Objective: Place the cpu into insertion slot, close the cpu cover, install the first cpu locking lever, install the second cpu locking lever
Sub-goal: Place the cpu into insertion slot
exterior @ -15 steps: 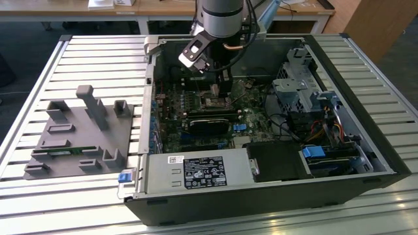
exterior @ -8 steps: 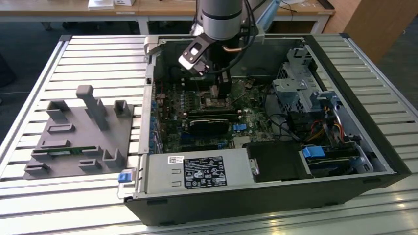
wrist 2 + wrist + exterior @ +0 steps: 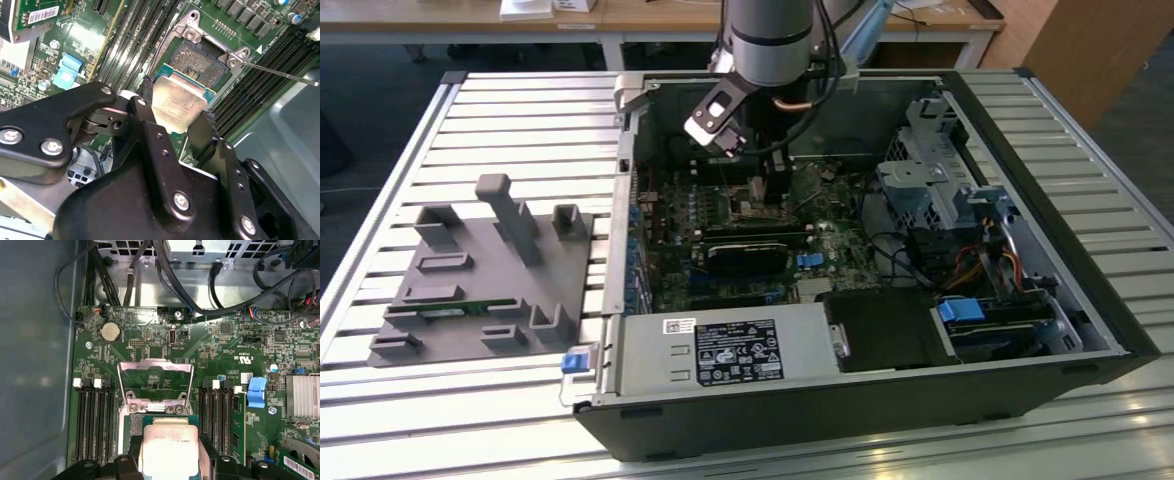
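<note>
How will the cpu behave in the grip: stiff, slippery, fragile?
Likely stiff: the cpu is a thin flat plate with a metal top, held by its edges in the tool. Probably light, being so thin. Smooth lid and narrow edge contact suggest it could slip or tilt if nudged against the insertion slot rim.

Slatted metal table (image 3: 520,120); wooden desk (image 3: 654,15) behind; dark floor (image 3: 367,100).

cpu (image 3: 175,97) sides hidden by the gripper (image 3: 179,107) in the second wrist view, insertion slot (image 3: 202,62) partly covered by the cpu, locking lever (image 3: 280,72) cut by the picture's edge
</note>
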{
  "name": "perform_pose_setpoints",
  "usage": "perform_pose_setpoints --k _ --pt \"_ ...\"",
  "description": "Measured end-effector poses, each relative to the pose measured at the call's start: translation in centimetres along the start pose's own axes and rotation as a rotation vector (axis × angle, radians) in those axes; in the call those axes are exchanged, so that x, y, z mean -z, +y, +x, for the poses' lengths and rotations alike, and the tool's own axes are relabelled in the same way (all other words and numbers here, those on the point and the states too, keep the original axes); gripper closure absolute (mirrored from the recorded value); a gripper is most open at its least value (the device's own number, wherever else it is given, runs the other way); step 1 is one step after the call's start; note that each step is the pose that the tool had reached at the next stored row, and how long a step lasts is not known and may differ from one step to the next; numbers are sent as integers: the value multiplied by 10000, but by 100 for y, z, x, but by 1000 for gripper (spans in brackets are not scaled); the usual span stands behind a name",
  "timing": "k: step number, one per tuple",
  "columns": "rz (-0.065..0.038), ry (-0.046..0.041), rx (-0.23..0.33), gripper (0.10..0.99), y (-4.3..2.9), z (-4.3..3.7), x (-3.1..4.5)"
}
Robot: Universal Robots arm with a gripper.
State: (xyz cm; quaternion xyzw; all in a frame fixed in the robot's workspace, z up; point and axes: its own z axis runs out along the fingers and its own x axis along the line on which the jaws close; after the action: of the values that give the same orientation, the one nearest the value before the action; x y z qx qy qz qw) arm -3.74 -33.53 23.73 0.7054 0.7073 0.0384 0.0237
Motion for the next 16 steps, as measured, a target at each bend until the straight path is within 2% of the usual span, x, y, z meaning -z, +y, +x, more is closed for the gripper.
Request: perform_pose_setpoints --k 16 --pt "-1 -6 0 557 -16 -1 -49"
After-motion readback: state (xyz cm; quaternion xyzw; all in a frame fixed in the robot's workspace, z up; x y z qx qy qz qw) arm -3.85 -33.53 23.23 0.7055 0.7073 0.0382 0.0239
